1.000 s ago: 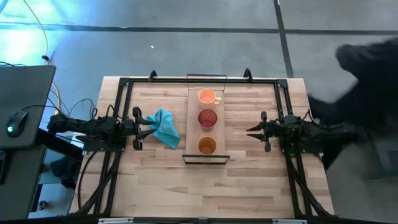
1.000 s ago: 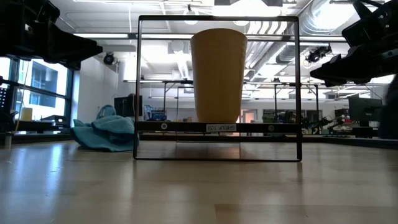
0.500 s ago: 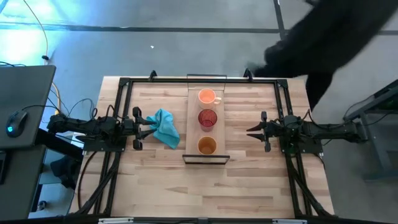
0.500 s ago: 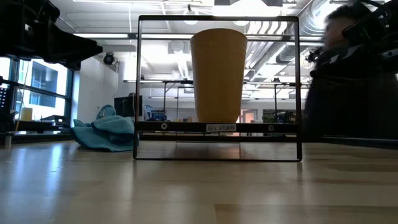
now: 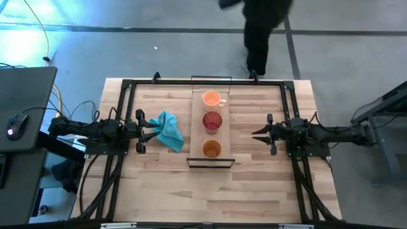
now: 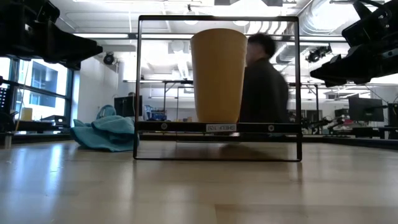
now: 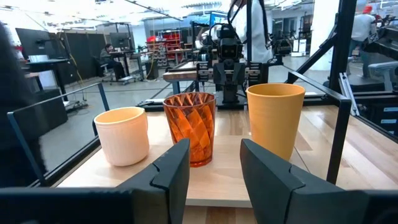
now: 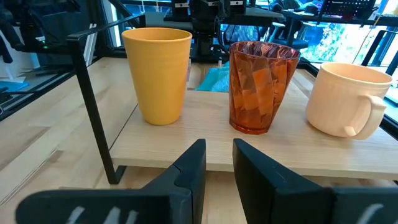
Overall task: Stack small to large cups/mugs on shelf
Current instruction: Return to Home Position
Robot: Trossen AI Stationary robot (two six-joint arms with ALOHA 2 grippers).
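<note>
Three cups stand upright on their bases in a row on the shelf [image 5: 196, 130], a narrow light-wood board raised in a black wire frame. The pale orange mug [image 5: 212, 98] is at the far end, the dark red patterned cup [image 5: 212, 121] in the middle, and the amber-brown cup [image 5: 212, 149] at the near end. My left gripper [image 5: 154, 133] hovers open left of the shelf, above the table, facing the cups [image 7: 189, 127]. My right gripper [image 5: 255, 134] hovers to the right of the shelf, narrowly open, facing the red cup [image 8: 261, 87].
A teal cloth [image 5: 169, 130] lies crumpled on the table between my left gripper and the shelf. A black frame [image 5: 127, 86] runs along the table's edges. A person in dark clothes [image 5: 257, 25] stands beyond the far edge. Bare wood lies toward the near edge [image 5: 210, 191].
A person in dark clothes has walked from beyond the table's right side round to behind its far edge. Both arms and the three cups have kept still.
</note>
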